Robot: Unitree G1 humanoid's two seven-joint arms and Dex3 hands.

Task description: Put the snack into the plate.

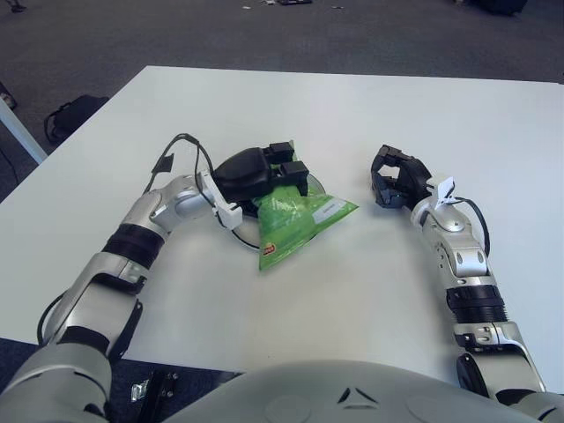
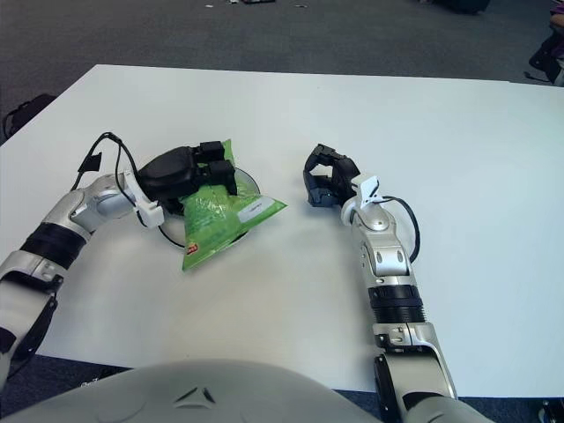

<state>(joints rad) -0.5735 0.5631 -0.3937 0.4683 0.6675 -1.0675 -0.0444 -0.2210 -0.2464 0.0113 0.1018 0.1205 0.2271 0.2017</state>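
Note:
A green snack bag (image 1: 298,218) lies slanted across the round white plate (image 1: 236,235) at the table's centre left. It hides most of the plate, and its lower corner sticks out past the plate's near rim. My left hand (image 1: 280,173) is over the far side of the plate. Its fingers are closed on the bag's top edge. My right hand (image 1: 393,180) shows to the right of the plate, apart from the bag, with its fingers curled and holding nothing.
The white table (image 1: 370,115) stretches wide behind and to the right of the plate. Its left edge runs diagonally beside my left arm. A dark bag (image 1: 70,113) lies on the grey floor beyond that edge.

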